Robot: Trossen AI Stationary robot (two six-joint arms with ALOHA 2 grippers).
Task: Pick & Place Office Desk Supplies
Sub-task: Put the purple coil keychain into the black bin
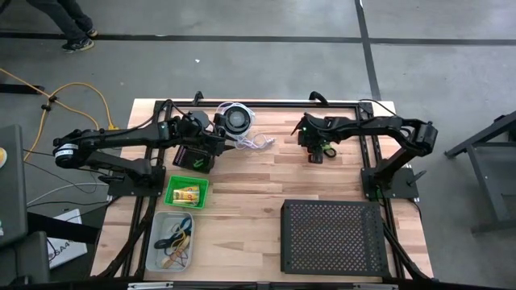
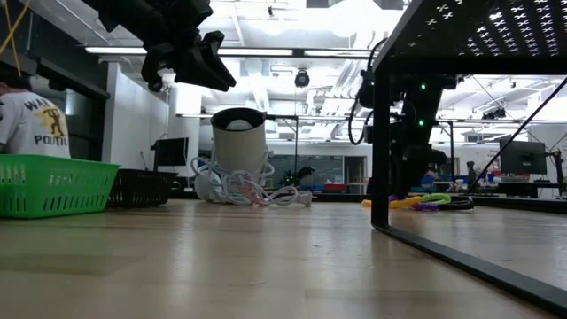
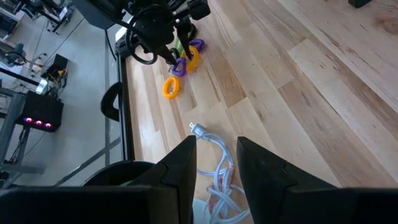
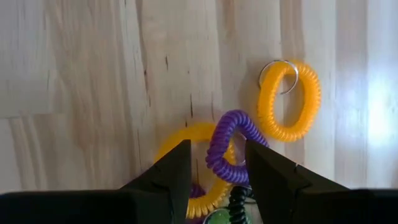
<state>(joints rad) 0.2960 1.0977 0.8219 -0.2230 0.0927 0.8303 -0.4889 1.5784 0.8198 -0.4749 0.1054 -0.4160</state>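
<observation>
Coil rings [image 4: 233, 149], purple, yellow, orange, lie tangled on the counter [image 1: 266, 185] at its far edge, under the right pincer [image 4: 217, 180], its fingers apart over them. Risk: gripping one loop drags the linked ones along. Left pincer [image 3: 216, 174], fingers apart and empty, hangs above the white cord [image 3: 217, 180].

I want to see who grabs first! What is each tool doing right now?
Left tool: open, empty, above the white cord.
Right tool: open, straddling the purple coil ring, not yet gripping it.
</observation>
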